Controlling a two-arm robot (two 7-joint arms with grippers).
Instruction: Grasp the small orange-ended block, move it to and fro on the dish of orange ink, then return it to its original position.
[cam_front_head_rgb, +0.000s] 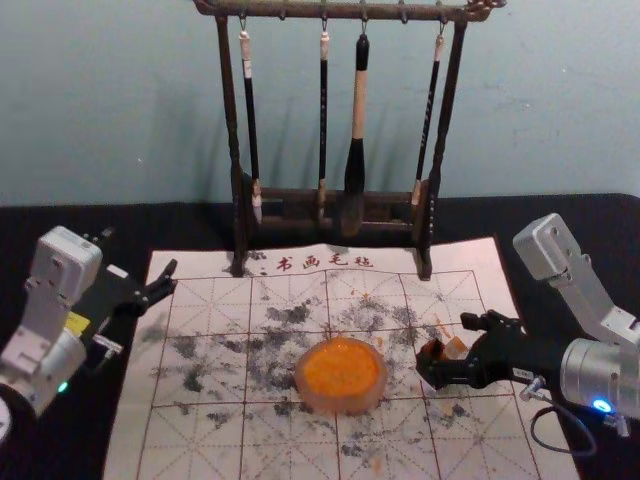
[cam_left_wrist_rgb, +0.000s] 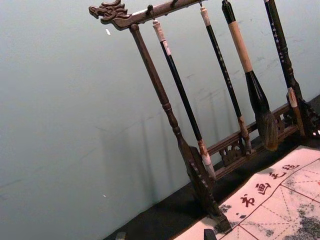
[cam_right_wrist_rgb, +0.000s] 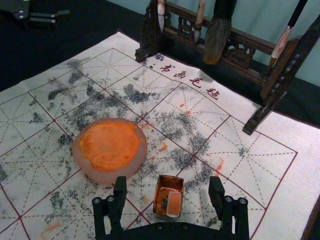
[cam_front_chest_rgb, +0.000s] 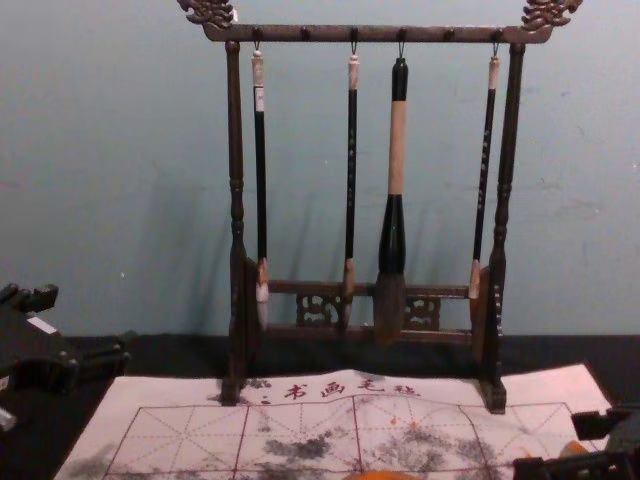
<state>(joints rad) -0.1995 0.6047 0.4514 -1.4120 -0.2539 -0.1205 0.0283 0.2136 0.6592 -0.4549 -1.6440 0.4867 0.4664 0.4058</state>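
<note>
Two small blocks, a dark one with a brown-and-orange stained end and a smaller pale one with an orange end, stand on the mat on the robot's right of the dish, near it but apart. The round, pinkish, translucent dish (cam_front_head_rgb: 340, 404) holds a layer of bright orange ink. Reaching in from the far side of the blocks as seen from the dish, the black right gripper (cam_front_head_rgb: 449, 347) is low over the mat; the right wrist view shows its fingers spread, one on either side of the blocks, with a gap at each side. A thin dark cable (cam_front_head_rgb: 535, 438) loops below the right arm.

Under the dish lies a white felt mat (cam_front_head_rgb: 215, 300), ruled with red squares and dashed guide lines, blotched with grey-black ink around the dish and dabbed with orange. Red-brown Chinese characters (cam_front_head_rgb: 325, 263) run along its edge beyond the dish. The black left gripper (cam_front_head_rgb: 140, 252) is parked well to the robot's left of the dish, near the mat's edge, its fingers apart.

Black cloth (cam_front_head_rgb: 130, 222) covers the table around the mat. Behind the dish rises a dark carved wooden rack (cam_front_head_rgb: 231, 130) with four hanging brushes (cam_front_head_rgb: 360, 100), one much thicker; behind that is a plain blue-grey wall (cam_front_head_rgb: 110, 110), faintly marked and shadowed
</note>
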